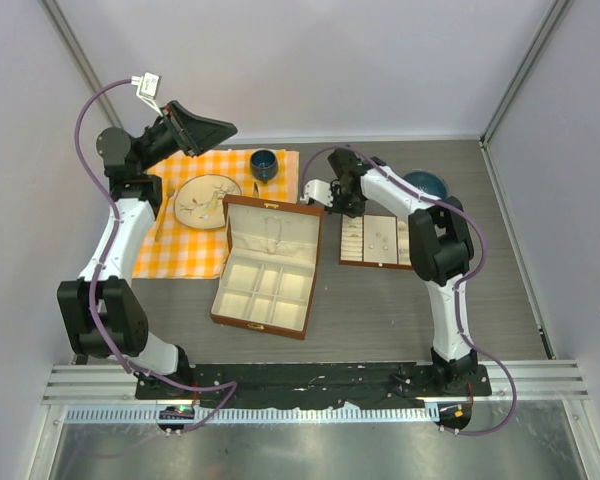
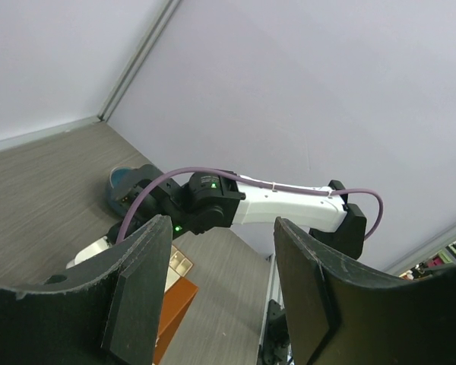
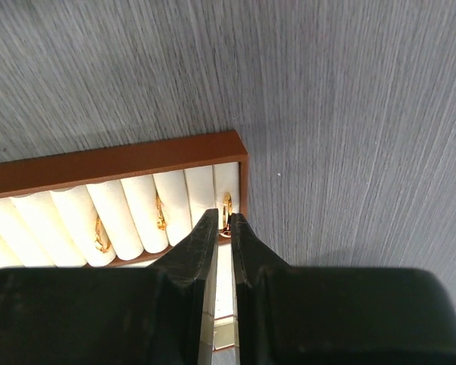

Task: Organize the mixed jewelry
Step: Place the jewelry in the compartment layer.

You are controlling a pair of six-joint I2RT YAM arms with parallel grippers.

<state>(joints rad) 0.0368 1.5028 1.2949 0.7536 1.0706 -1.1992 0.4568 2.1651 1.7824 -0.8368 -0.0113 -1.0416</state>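
Sorting partly done: two rings [image 3: 100,234] are seated in the rolls of the tray [image 3: 114,161] at lower left, a third ring [image 3: 227,204] is pinched at the end slot by the closed right claw [image 3: 222,222], the left claw [image 2: 222,258] is held open and empty, and the necklace is not discerned.

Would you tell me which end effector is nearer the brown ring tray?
The right. The right end effector is at a corner of the ring tray, tips by a gold ring; the left end effector is raised by the checked cloth.
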